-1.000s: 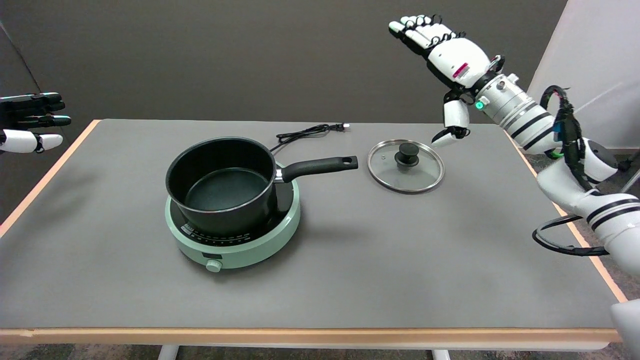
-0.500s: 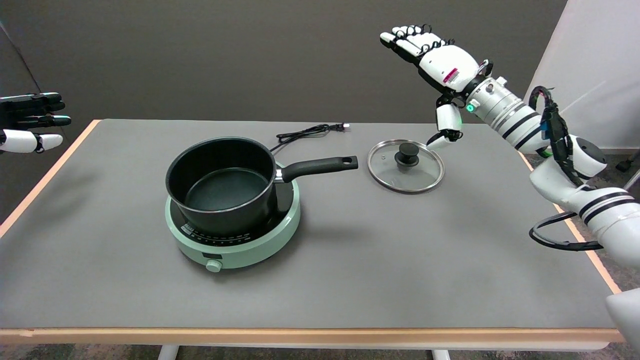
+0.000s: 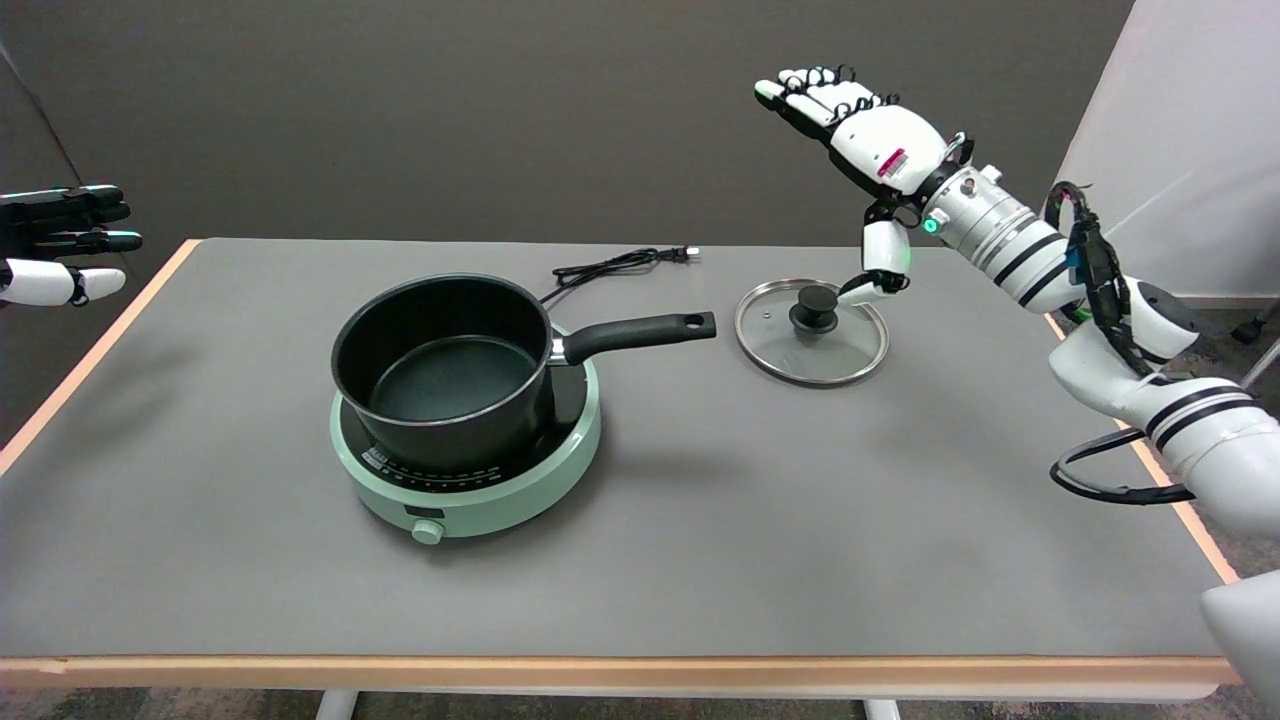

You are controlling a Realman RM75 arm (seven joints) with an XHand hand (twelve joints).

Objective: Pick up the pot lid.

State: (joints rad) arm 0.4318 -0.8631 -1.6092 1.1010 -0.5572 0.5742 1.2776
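Note:
A round glass pot lid [image 3: 812, 345] with a metal rim and a black knob [image 3: 813, 307] lies flat on the grey table [image 3: 700, 520], right of centre. My right hand [image 3: 865, 150] hovers above and just behind the lid, palm down, fingers stretched out to the left. Its thumb hangs down, with the tip close to the right of the knob. Nothing is held in the hand.
A black saucepan [image 3: 445, 365] sits on a mint-green hotplate [image 3: 470, 480] left of centre, its handle [image 3: 640, 335] pointing right toward the lid. A black power cord [image 3: 615, 265] lies behind it. The idle left hand [image 3: 60, 240] hangs at the far left.
My right hand has moved left and down toward the lid, and the thumb tip now hangs beside the knob. The lid and the saucepan have stayed in place.

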